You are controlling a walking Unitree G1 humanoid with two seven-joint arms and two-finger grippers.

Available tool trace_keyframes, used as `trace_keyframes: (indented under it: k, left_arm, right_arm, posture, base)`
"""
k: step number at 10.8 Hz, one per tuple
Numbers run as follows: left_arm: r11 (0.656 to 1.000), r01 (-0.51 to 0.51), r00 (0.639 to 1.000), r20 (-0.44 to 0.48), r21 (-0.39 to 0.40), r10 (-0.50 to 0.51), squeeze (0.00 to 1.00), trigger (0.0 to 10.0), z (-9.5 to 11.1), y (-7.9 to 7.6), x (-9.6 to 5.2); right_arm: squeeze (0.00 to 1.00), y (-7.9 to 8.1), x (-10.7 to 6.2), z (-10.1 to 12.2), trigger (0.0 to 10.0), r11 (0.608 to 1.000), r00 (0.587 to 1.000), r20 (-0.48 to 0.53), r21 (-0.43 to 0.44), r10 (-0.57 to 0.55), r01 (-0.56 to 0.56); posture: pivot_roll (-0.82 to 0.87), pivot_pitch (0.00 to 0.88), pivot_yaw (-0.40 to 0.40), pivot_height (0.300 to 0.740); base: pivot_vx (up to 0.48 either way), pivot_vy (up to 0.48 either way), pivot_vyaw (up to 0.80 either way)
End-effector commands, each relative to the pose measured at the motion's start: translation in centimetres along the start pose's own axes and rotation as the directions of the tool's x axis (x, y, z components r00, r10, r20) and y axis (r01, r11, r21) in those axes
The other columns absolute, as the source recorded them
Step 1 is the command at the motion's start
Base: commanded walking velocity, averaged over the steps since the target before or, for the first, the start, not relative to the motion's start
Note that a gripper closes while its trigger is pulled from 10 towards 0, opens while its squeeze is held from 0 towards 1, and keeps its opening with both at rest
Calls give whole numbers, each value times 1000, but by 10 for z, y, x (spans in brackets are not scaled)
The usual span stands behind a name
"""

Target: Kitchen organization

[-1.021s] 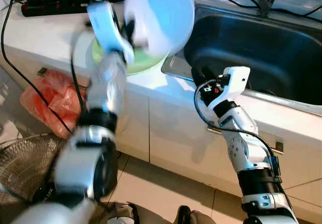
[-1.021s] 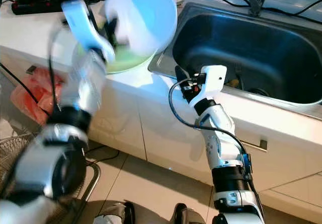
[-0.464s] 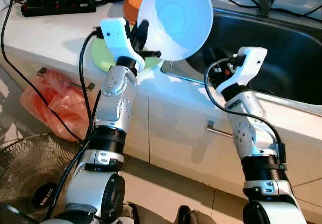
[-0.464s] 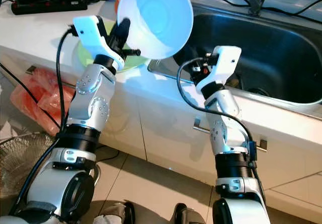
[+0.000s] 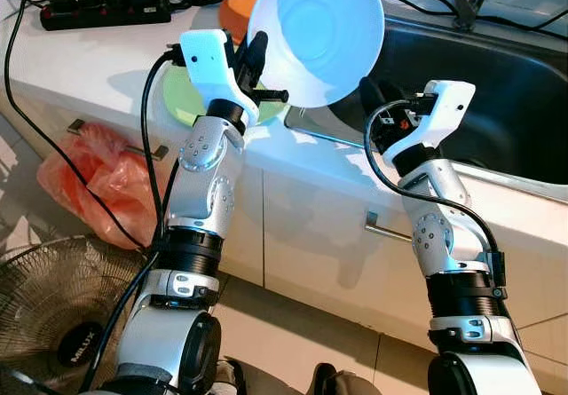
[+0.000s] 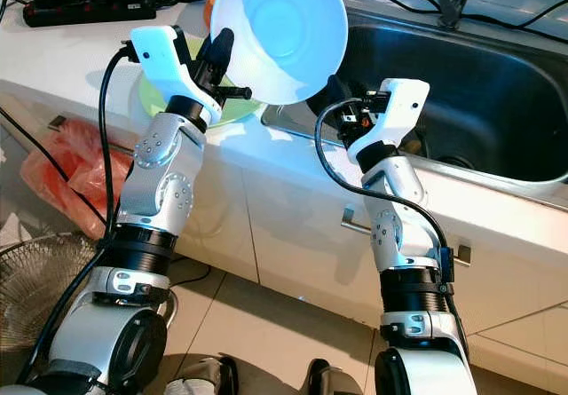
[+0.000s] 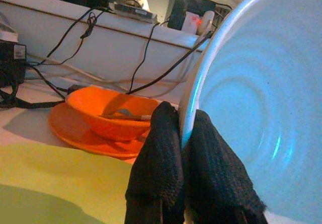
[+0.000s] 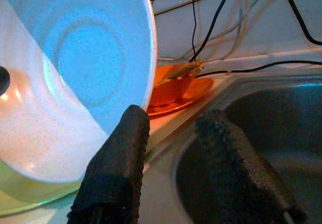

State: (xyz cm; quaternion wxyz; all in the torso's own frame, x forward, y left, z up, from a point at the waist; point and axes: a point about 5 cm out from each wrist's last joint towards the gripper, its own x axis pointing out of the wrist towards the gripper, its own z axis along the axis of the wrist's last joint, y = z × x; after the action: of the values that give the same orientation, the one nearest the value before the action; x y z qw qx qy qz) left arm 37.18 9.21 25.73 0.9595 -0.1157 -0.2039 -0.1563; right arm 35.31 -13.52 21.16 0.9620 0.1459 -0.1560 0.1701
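Bowl hangs tilted at upper centre, rim pinched by left gripper; right gripper gapes empty near sink. Setting down remains, probably.

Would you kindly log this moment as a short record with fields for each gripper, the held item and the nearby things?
left gripper: shut on the rim of the white bowl, holding it tilted above the counter edge
right gripper: open, beside the bowl, over the sink edge
under bowl: green plate
behind: orange bowl on an orange plate
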Motion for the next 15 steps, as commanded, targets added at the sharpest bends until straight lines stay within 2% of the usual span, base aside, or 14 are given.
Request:
trace_keyframes:
  k: [1, 9, 10, 11, 12, 13, 15]
  left_arm:
    - [999, 39, 999, 7, 7, -39, 0, 10000, 2, -9, -1]
    - [999, 27, 1000, -2, 19, -27, 0, 10000, 1, -7, -3]
    - [999, 43, 999, -7, 11, -43, 0, 10000, 0, -9, -4]
    - [999, 53, 999, -6, 4, -53, 0, 10000, 0, -11, -4]
    - [998, 66, 998, -2, -6, -66, 0, 10000, 0, -14, -4]
    - [997, 74, 997, -1, -11, -74, 0, 10000, 0, -15, -4]
    - [997, 78, 997, -6, -15, -78, 0, 10000, -1, -16, -5]
  right_arm:
    - [0, 2, 4, 5, 10000, 1000, 1000, 17, 9, 2, -2]
    - [0, 9, 3, 4, 10000, 997, 999, 7, 61, 37, -38]
    - [0, 10, 3, 2, 2078, 997, 999, 1, 67, 42, -42]
    - [0, 10, 3, 1, 4627, 997, 999, -3, 70, 45, -44]
    - [0, 11, 3, -1, 4157, 996, 999, -13, 72, 51, -50]
    - [0, 11, 2, -3, 10000, 996, 999, -21, 71, 50, -49]
    - [0, 11, 2, -3, 10000, 997, 999, -20, 71, 43, -41]
  posture:
    - [17, 120, -13, 740]
    - [18, 119, -15, 740]
    - [18, 115, -17, 740]
    - [18, 115, -17, 740]
    - [20, 117, -17, 740]
    - [22, 119, -18, 740]
    - [22, 122, -20, 740]
  base:
    - [0, 0, 0]
    - [0, 0, 0]
    - [0, 0, 0]
    - [0, 0, 0]
    - [0, 0, 0]
    - [0, 0, 0]
    - [0, 0, 0]
